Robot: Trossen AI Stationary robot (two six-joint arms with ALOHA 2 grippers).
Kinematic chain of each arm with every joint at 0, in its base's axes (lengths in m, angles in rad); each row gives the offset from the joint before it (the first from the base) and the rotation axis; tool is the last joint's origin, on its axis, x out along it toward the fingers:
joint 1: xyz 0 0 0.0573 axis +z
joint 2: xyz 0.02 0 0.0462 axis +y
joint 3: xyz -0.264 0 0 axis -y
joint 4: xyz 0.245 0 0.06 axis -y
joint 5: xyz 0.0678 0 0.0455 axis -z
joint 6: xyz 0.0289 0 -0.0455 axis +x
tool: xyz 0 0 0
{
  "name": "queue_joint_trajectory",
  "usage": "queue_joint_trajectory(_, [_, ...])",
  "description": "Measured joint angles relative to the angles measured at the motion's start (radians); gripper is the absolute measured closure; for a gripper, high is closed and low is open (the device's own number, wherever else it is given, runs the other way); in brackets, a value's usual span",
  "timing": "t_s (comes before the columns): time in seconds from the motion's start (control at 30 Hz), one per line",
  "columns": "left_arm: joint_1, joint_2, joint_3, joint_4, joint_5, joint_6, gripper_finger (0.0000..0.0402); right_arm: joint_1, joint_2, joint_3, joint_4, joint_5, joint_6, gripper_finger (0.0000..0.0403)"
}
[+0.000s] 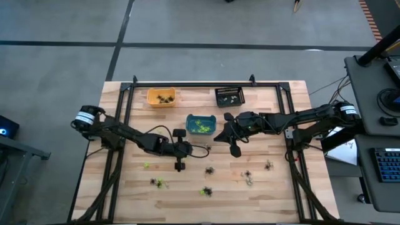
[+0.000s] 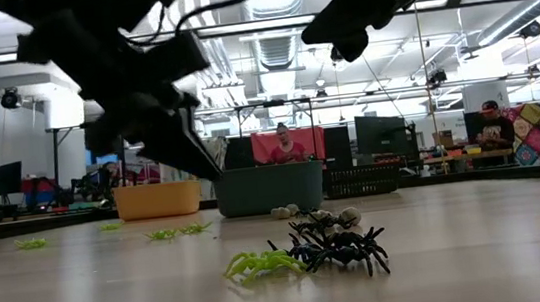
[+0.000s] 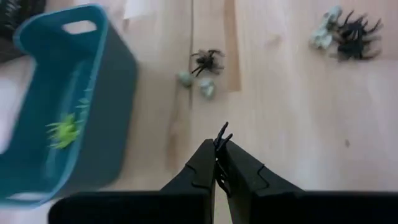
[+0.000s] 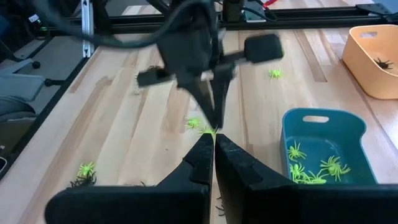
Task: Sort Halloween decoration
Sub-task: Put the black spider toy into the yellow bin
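Note:
The Halloween decoration is a scatter of tiny spiders on the wooden table: black ones [image 1: 209,170], green ones [image 1: 147,165] and a pale-and-black cluster [image 3: 345,28]. My left gripper [image 3: 219,144] hangs above the table's middle, just on the near side of the teal bin [image 1: 200,124], shut on a small black spider [image 3: 221,132]. My right gripper [image 1: 219,135] hovers shut and empty at the teal bin's right side. Green spiders [image 4: 311,167] lie inside the teal bin. My left gripper pinches the black spider between its two fingertips; only a few thin legs [image 3: 222,129] stick out past the tips. The fingers slant down from the table's left. The spider is lifted clear of the table.
An orange bin [image 1: 160,97] and a black bin [image 1: 229,95] stand at the far edge, the orange one with spiders inside, the black one with pale pieces. A black spider with pale pieces [image 3: 207,62] lies beyond the left fingertips. Bare wood lies along the near edge. People sit in the room behind the table.

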Motion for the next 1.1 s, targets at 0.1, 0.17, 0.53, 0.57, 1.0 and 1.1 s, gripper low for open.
queue_joint_trajectory(0.1, [0.016,-0.073,-0.001,-0.074,-0.024,0.034,0.0401,0.0,0.0,0.0,0.001,0.0,-0.001,0.0394])
queue_joint_trajectory(0.17, [0.034,-0.129,-0.001,-0.142,-0.064,0.055,0.0401,0.0,0.0,0.0,0.001,0.0,-0.001,0.0394])
queue_joint_trajectory(0.53, [0.346,-0.412,-0.023,-0.346,-0.157,0.231,0.0401,-0.001,0.0,0.0,0.004,0.006,-0.021,0.0394])
queue_joint_trajectory(0.57, [0.398,-0.423,-0.024,-0.346,-0.156,0.245,0.0401,-0.001,0.0,0.0,0.003,0.013,-0.025,0.0394])
queue_joint_trajectory(1.0, [1.079,-0.271,-0.027,-0.19,0.301,0.046,0.0402,-0.003,0.0,0.0,0.002,0.109,-0.028,0.0394])
queue_joint_trajectory(1.1, [1.114,-0.207,-0.022,-0.191,0.304,0.033,0.0402,-0.003,0.0,0.0,0.002,0.109,-0.028,0.0394])
